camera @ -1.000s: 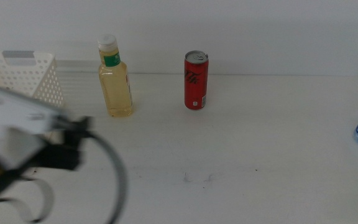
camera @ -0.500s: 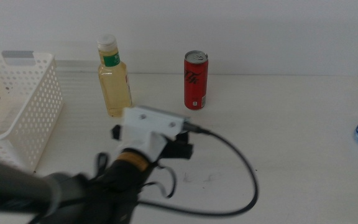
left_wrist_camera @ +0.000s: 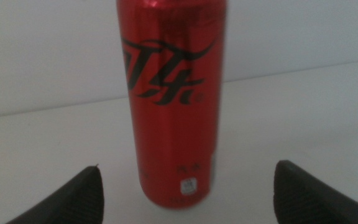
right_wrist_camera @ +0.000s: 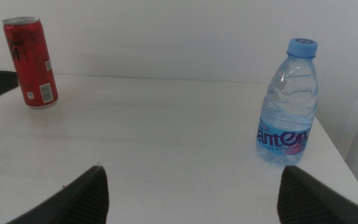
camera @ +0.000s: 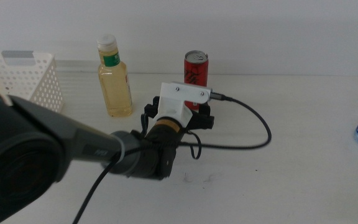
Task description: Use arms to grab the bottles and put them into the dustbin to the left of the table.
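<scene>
1. The white dustbin (camera: 23,78) stands at the far left of the white table (camera: 291,155).
2. The bottle of yellow liquid (camera: 115,78) stands upright just right of the dustbin.
3. The left gripper (camera: 178,118) is directly in front of the red can (left_wrist_camera: 171,99); its jaws are spread wide, one on each side of the can, not touching it.
4. The water bottle (right_wrist_camera: 289,102) stands at the right edge of the table.
5. The right gripper (right_wrist_camera: 191,186) is released, jaws apart, well away from the bottle.
</scene>
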Controlling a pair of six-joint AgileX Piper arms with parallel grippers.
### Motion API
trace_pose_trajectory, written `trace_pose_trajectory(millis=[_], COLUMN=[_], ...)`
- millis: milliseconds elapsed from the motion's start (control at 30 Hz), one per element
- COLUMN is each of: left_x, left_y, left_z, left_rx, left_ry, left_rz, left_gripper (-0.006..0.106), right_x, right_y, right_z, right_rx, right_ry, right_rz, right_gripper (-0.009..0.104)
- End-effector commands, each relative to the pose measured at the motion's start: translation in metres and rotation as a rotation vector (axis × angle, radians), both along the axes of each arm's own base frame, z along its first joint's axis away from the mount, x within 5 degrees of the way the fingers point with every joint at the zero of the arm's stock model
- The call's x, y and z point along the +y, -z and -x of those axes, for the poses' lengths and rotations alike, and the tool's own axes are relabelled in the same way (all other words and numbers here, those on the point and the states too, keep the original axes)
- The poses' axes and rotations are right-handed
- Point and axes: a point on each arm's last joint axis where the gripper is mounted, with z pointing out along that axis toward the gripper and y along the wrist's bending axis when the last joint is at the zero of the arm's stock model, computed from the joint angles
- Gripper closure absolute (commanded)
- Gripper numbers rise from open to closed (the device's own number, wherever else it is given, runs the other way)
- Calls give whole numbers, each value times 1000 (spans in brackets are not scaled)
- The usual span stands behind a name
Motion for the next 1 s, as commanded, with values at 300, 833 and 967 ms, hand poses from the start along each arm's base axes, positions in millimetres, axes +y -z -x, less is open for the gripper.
trace_pose_trajectory(millis=[300,833,967], left_x=[-4,-24,-24], left_y=[15,44,42], left_z=[-58,-91,-96], left_rx=[-9,-59,-106], left_ry=[30,19,6], left_rz=[-34,1,11], left_gripper=[7,7,11], right_x=[-1,-1,-1], right_y=[0,0,0], right_z=[0,0,0], right_rx=[-6,-6,-6], right_ry=[9,9,9], right_rz=[12,12,12], right_gripper=[3,3,3])
